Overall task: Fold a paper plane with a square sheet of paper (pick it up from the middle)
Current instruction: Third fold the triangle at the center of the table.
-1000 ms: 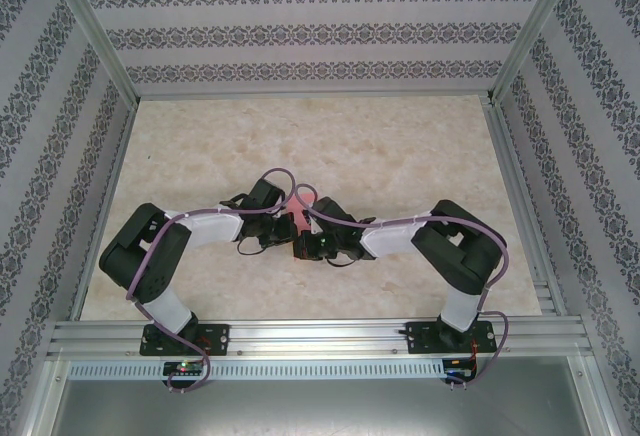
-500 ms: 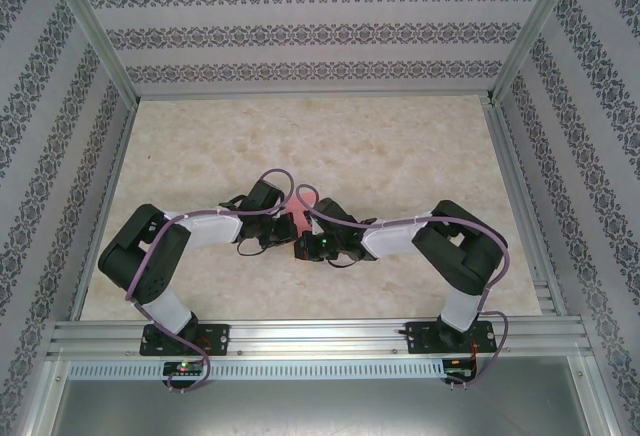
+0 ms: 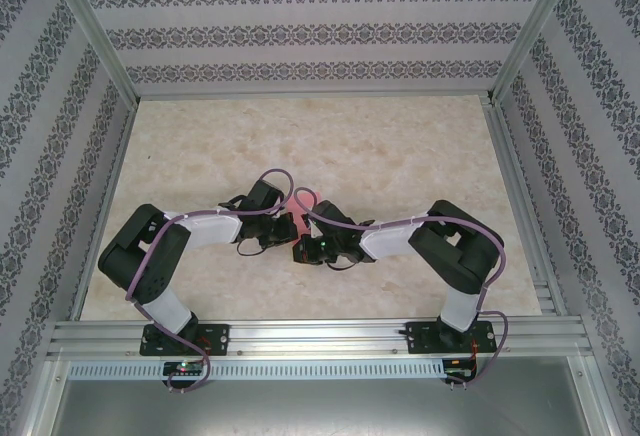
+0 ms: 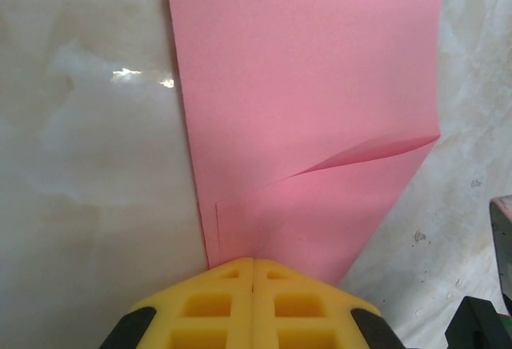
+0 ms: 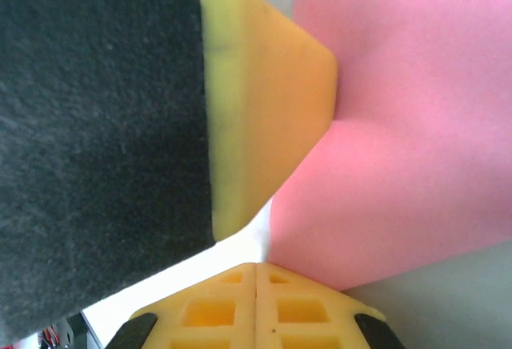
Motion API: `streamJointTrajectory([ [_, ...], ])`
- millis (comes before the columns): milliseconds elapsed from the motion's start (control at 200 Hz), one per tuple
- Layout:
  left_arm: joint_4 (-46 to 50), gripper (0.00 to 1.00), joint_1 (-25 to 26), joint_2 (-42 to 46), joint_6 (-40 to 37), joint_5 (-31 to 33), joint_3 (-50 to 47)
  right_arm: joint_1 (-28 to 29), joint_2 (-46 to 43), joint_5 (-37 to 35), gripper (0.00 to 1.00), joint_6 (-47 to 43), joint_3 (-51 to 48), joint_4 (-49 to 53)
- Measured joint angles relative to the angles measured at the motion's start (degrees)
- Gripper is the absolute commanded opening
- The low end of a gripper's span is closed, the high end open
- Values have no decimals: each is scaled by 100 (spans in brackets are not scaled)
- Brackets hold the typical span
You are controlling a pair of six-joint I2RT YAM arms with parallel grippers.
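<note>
The left gripper [image 4: 253,262] pinches the thin salmon-pink matte paper sheet [image 4: 304,85] at bottom centre; the right gripper [image 5: 256,270] seemingly does too. Hold level, flattening the lifted flap [image 4: 364,155].

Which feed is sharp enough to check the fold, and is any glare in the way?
Left wrist: sharp, the paper evenly lit, its lifted flap edge readable; one small glare spot on the table, off the paper. Right wrist: too close, paper and yellow pad soft, no crease detail. Top external: even light, no glare, but the paper is a small pink sliver between the arms.
</note>
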State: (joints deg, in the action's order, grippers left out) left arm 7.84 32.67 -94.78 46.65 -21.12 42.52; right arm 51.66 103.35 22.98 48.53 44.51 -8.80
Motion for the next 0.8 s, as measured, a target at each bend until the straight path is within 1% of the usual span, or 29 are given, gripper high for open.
streamJointTrajectory([
  [165,0,3,-2,0,0,-2,0,-24,-149,-46,1,0,-2,155],
  [355,0,3,-2,0,-2,-4,0,-387,-560,-127,2,-17,0,269],
  [535,0,2,-2,0,-2,-9,0,-750,-442,-197,1,-22,24,369],
  [799,2,3,-2,0,-4,-17,2,-835,-42,-205,1,-15,273,625],
])
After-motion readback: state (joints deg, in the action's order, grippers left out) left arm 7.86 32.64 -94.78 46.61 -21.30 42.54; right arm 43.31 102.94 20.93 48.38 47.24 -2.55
